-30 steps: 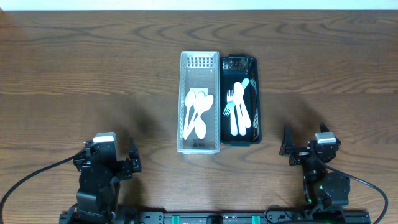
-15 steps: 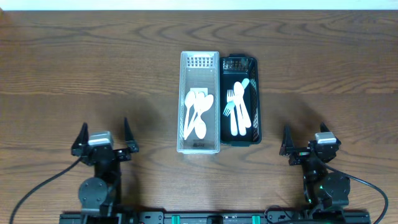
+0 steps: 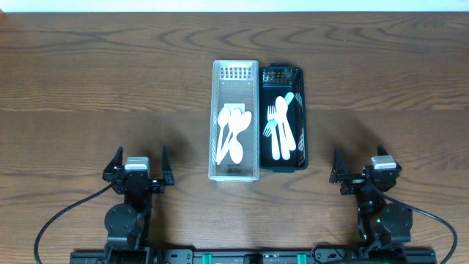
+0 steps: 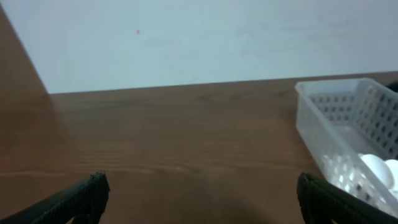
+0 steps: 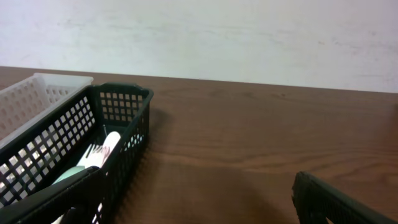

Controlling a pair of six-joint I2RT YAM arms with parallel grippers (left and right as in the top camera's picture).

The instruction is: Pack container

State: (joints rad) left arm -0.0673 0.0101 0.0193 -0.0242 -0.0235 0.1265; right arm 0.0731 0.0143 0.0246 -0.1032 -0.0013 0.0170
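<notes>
A clear plastic basket (image 3: 235, 73) holds white plastic spoons (image 3: 233, 135) at the table's middle. A black mesh basket (image 3: 301, 88) stands against its right side and holds a white spoon and white and teal forks (image 3: 281, 128). My left gripper (image 3: 138, 165) is open and empty near the front edge, left of the baskets. My right gripper (image 3: 362, 167) is open and empty near the front edge, right of the baskets. The clear basket (image 4: 348, 118) shows at the right of the left wrist view. The black basket (image 5: 81, 137) shows at the left of the right wrist view.
The brown wooden table (image 3: 110, 81) spreads to both sides of the baskets. A white wall (image 4: 199, 37) lies beyond the table's far edge.
My left gripper has straightened and shifted to the right along the front edge, its fingers now pointing toward the far side. The right gripper and the baskets have not moved.
</notes>
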